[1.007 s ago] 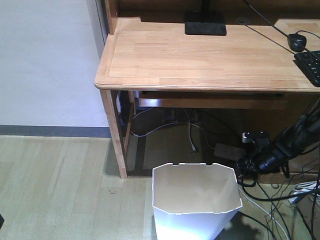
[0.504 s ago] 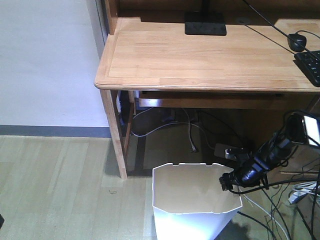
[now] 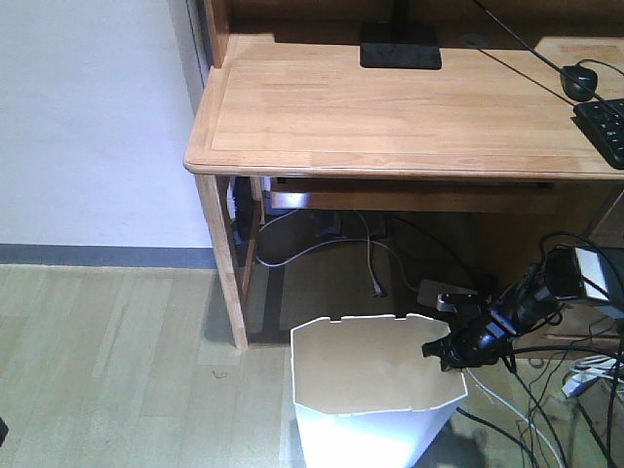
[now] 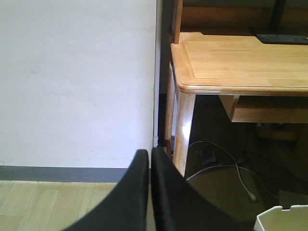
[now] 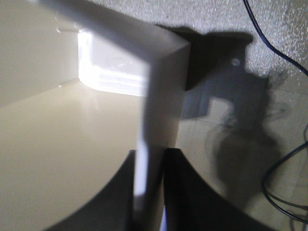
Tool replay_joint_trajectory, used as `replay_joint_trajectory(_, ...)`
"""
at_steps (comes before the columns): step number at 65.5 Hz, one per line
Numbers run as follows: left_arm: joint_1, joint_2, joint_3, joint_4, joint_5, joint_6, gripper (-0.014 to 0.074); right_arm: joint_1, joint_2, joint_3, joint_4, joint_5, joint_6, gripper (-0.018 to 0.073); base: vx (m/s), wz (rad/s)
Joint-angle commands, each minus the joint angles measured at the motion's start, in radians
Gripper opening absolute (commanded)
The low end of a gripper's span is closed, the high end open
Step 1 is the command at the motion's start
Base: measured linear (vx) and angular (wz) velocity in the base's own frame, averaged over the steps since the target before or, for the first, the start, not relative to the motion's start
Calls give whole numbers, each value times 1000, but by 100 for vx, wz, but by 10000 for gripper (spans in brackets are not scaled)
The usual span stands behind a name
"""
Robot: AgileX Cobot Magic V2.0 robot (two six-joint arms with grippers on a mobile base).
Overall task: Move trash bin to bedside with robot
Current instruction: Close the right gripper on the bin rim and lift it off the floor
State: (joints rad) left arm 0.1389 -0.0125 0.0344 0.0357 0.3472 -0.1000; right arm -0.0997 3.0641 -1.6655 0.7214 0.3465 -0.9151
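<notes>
Clamps, at the right gripper (image 5: 150, 153), across the thin side wall of the trash bin (image 3: 361, 439), with one of the jaws inside and the other outside, close under the angular rim on the bin's right side. Holds nothing at the left gripper (image 4: 149, 154), with its jaws pressed together and aimed at the white wall (image 4: 72, 82) beside the desk (image 3: 390, 107). Reads, as a judgement, as grasp made and little more, with the bin upright on the floor (image 3: 107, 361) just in front of the desk, apparently empty. Shows no bedside in any view, so leaves the whole haul there to do. Offers pale plank flooring, probably smooth enough for dragging. Warns of loose cables (image 3: 370, 258) under the desk and to the right of the bin, near the arm. Carries a keyboard (image 3: 604, 127), a mouse (image 3: 580, 80) and a dark stand base (image 3: 400, 46) on the desk top.
</notes>
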Motion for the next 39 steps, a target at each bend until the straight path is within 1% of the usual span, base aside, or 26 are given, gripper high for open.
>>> replay_joint_trajectory(1,-3,-14,3,-2,-66,-4,-6,-1,-84,-15,18,103,-2,-13,0,0)
replay_joint_trajectory(5,-3,-14,3,-2,-66,-4,-6,-13,-112,-1,33,109,-10,-11,0,0)
replay_joint_trajectory(10,-3,-14,3,-2,-66,-4,-6,-35,-156,33,90,120,-67,-9,0,0)
replay_joint_trajectory(14,-3,-14,3,-2,-66,-4,-6,-58,-199,77,174,130,-168,-9,0,0)
replay_joint_trajectory(15,-3,-14,3,-2,-66,-4,-6,-65,-211,90,200,132,-182,-9,0,0)
replay_joint_trajectory(19,-3,-14,3,-2,-66,-4,-6,-94,-257,143,316,157,-319,-9,0,0)
replay_joint_trajectory(20,-3,-14,3,-2,-66,-4,-6,-102,-268,157,347,163,-336,-9,0,0)
replay_joint_trajectory(21,-3,-14,3,-2,-66,-4,-6,-110,-279,170,378,176,-388,-9,0,0)
replay_joint_trajectory(24,-3,-14,3,-2,-66,-4,-6,-135,-310,210,463,229,-485,-8,0,0)
replay_joint_trajectory(25,-3,-14,3,-2,-66,-4,-6,-143,-320,223,490,238,-500,-8,0,0)
replay_joint_trajectory(27,-3,-14,3,-2,-66,-4,-6,-160,-340,248,538,275,-565,-6,0,0)
replay_joint_trajectory(30,-3,-14,3,-2,-66,-4,-6,-182,-370,286,595,326,-613,-6,0,0)
replay_joint_trajectory(34,-3,-14,3,-2,-66,-4,-6,-205,-409,334,639,378,-662,-6,0,0)
replay_joint_trajectory(39,-3,-14,3,-2,-66,-4,-6,-218,-459,388,636,402,-673,-5,0,0)
